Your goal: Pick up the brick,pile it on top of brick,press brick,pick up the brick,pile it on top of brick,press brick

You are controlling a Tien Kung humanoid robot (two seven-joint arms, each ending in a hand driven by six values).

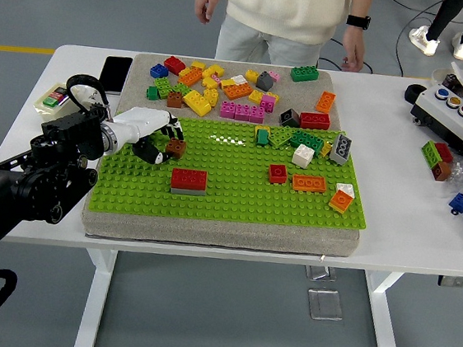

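The left hand [149, 134] reaches in over the green baseplate [237, 195] at its left side, its fingers [157, 156] curled around a small brown brick [175, 147] held just above the studs. A red brick stacked on a gray one [188, 181] sits near, toward the surface's [409, 217] near edge. A person [285, 13] stands at the far side, both hands hanging free.

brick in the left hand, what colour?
Brown. The left hand grips the brown brick over the green baseplate; head view.
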